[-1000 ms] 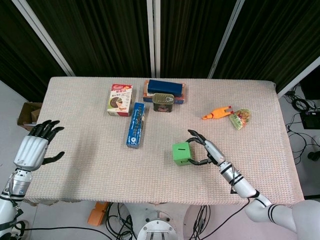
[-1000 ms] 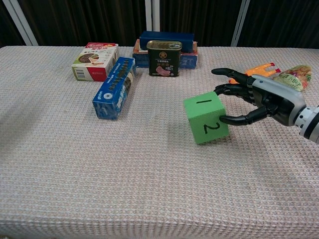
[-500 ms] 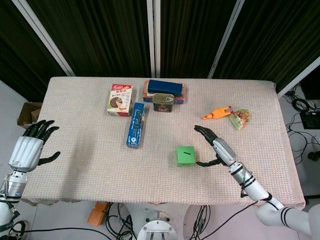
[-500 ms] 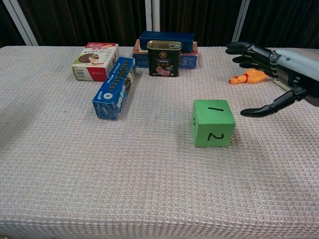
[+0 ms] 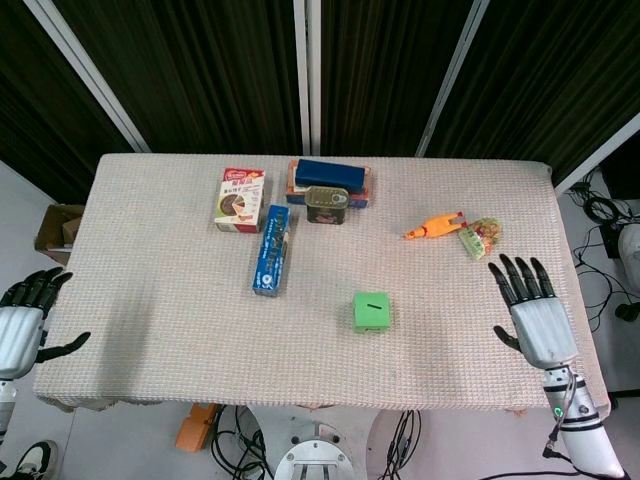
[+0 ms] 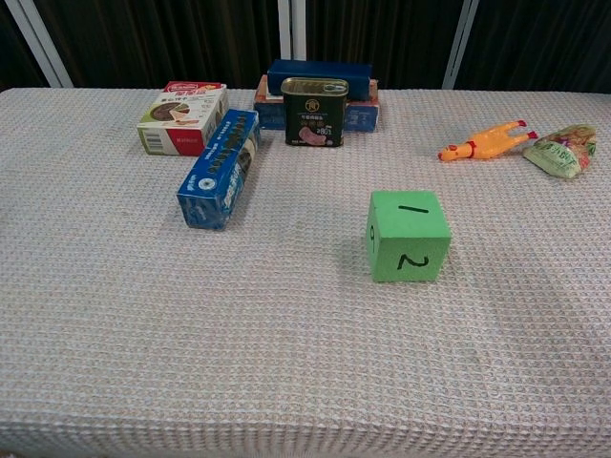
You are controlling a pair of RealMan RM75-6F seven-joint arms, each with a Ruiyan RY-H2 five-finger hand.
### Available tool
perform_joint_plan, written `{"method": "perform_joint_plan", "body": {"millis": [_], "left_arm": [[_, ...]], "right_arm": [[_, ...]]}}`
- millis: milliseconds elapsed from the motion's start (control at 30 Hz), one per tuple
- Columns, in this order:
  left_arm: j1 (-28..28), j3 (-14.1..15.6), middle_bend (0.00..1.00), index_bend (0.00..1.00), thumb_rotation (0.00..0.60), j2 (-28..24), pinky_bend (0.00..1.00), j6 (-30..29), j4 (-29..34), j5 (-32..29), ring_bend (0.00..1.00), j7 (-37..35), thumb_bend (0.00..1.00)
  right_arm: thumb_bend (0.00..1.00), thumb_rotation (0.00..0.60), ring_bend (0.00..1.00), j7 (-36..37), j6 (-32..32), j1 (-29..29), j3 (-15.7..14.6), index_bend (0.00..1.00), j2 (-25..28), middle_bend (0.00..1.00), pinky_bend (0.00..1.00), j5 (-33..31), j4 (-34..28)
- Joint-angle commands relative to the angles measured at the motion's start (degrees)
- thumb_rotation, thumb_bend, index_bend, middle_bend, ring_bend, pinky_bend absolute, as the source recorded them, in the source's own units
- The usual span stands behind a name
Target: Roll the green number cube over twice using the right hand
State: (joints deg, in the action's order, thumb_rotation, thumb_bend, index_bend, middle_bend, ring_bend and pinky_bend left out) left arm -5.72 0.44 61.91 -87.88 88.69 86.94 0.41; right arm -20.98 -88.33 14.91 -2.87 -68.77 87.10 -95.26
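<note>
a: what is on the table (image 5: 150,300)?
b: the green cube (image 5: 371,312) sits flat near the front middle, alone, 1 on top and 2 facing the chest camera.
a: and the hands?
b: the right hand (image 5: 532,312) hovers at the right edge, fingers spread, holding nothing, well apart from the cube. the left hand (image 5: 22,322) is off the left edge, fingers apart, empty.
</note>
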Motion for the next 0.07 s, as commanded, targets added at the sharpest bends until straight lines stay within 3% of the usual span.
{"method": "perform_joint_plan", "body": {"millis": [33, 67], "left_arm": [[1.15, 0.65, 0.11, 0.14, 0.46, 0.54, 0.2, -1.54, -0.67, 1.42, 0.11, -0.24, 0.14], [1.26, 0.71, 0.11, 0.14, 0.461, 0.59, 0.2, -1.69, -0.71, 1.66, 0.11, -0.24, 0.14]], "right_arm": [[0.0, 0.6, 0.0, 7.12, -5.24, -10.53, -0.59, 0.0, 5.23, 0.0, 0.0, -6.81, -1.83], [0.0, 0.6, 0.0, 7.56, -4.87, -10.64, -0.41, 0.0, 4.9, 0.0, 0.0, -6.98, -1.39]]}}
